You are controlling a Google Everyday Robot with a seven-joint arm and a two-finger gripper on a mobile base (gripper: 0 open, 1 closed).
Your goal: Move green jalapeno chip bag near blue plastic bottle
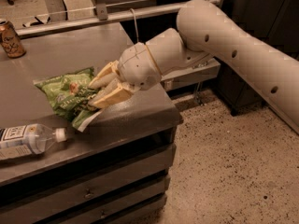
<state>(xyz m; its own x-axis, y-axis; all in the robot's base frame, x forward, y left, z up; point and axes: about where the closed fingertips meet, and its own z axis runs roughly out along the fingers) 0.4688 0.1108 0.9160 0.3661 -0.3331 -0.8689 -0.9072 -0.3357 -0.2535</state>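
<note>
The green jalapeno chip bag (66, 96) is crinkled, with a white edge hanging at its lower right, and is held just over the grey table (70, 55). My gripper (95, 93) is shut on the bag's right side, its tan fingers (111, 95) pinching it. The blue plastic bottle (25, 140) lies on its side near the table's front left edge, its white cap pointing right. The cap is a short way below and left of the bag. My white arm reaches in from the upper right.
A brown-gold drink can (10, 38) stands at the table's far left. The table's right edge and front corner are just below my gripper. Drawers (93, 190) sit under the table. Speckled floor (233, 171) lies to the right. A metal rail runs behind the table.
</note>
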